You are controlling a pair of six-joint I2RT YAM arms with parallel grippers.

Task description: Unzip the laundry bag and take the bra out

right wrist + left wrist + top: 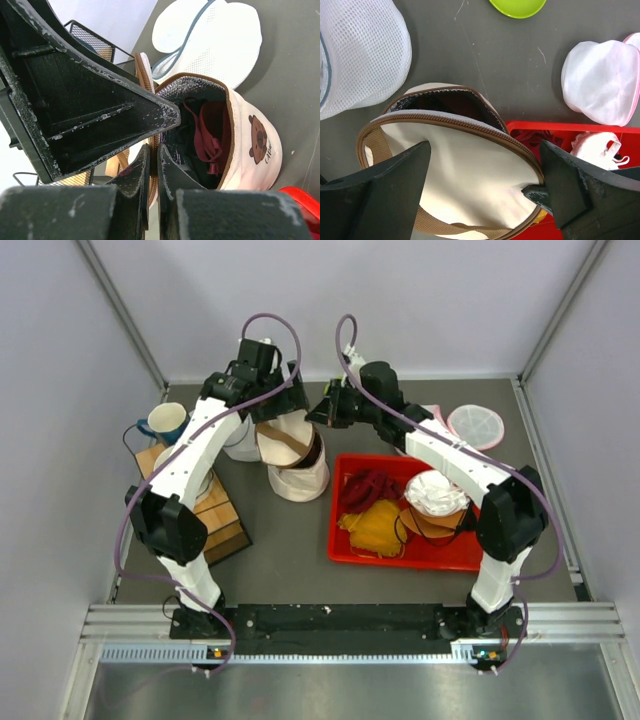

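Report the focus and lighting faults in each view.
Top external: sharp and evenly lit, only soft shadows under the arms. Left wrist: the cream-beige fabric laundry bag is crisp; the black fingers in front look slightly softer. Right wrist: scratched black fingers fill the left half; the bag's opening sits in deep shadow, so its dark contents are hard to separate.

Overhead, wrist close-ups — shared laundry bag (pixel 455 165)
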